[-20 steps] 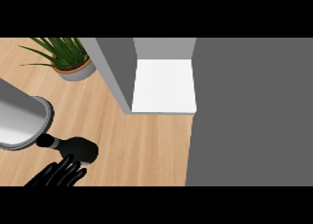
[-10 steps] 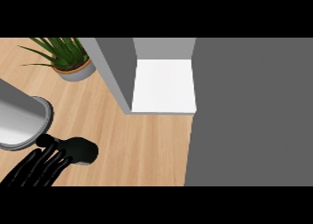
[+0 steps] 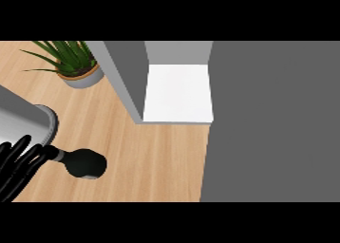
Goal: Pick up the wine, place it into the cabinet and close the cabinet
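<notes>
**Still at the grasp stage**

Here I see the left hand (image 3: 15,163) at the counter's (image 3: 152,156) near left corner, fingers extended and spread beside the wine (image 3: 81,163), not visibly clamped on it. The open cabinet (image 3: 178,95) waits along the far edge. Next I'd need fingers wrapped round the bottle.

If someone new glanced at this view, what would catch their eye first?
Probably the black robot hand at the lower left, its long fingers beside a dark round object on the wooden counter. Next, the open cabinet with its white shelf at the centre top, and the potted plant at the upper left.
</notes>
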`<state>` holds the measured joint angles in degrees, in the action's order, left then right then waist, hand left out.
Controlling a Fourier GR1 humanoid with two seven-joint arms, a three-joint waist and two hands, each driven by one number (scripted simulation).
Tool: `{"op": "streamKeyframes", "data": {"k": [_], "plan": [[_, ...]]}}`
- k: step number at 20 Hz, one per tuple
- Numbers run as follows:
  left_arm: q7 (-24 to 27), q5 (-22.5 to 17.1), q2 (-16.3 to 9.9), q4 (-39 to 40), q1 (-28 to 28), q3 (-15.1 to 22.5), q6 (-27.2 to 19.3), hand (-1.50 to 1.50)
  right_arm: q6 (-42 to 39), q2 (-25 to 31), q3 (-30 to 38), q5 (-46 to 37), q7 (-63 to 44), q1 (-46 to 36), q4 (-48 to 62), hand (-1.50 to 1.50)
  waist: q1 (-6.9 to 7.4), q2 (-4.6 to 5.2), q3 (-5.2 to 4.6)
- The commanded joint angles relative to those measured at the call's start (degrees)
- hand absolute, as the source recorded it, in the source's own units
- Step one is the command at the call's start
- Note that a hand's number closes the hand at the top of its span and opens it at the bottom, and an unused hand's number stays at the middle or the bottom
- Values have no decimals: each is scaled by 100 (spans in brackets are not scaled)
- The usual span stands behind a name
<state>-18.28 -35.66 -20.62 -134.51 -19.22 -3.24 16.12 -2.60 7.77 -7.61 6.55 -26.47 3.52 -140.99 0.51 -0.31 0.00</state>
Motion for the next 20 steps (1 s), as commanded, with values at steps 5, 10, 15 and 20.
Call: {"op": "streamKeyframes", "data": {"k": [5, 10, 15, 20], "plan": [[-559, -1643, -291, -633, 222, -911, -178, -150, 42, 9, -56, 115, -362, 201, -777, -150, -35, -9, 2], [-537, -2203, -563, 335, 549, -1693, 208, -150, 111, 133, 218, 439, -880, -13, -1068, -150, -50, 5, -3], [-979, -2400, -732, 905, 929, -1720, 242, -150, 178, -6, -22, 144, -1007, -220, -983, -150, -76, 20, -3], [-1003, -1993, -531, 1055, 897, -1501, 510, -150, -63, -38, 154, 351, -739, 231, -1193, -150, -124, 16, 3]]}}
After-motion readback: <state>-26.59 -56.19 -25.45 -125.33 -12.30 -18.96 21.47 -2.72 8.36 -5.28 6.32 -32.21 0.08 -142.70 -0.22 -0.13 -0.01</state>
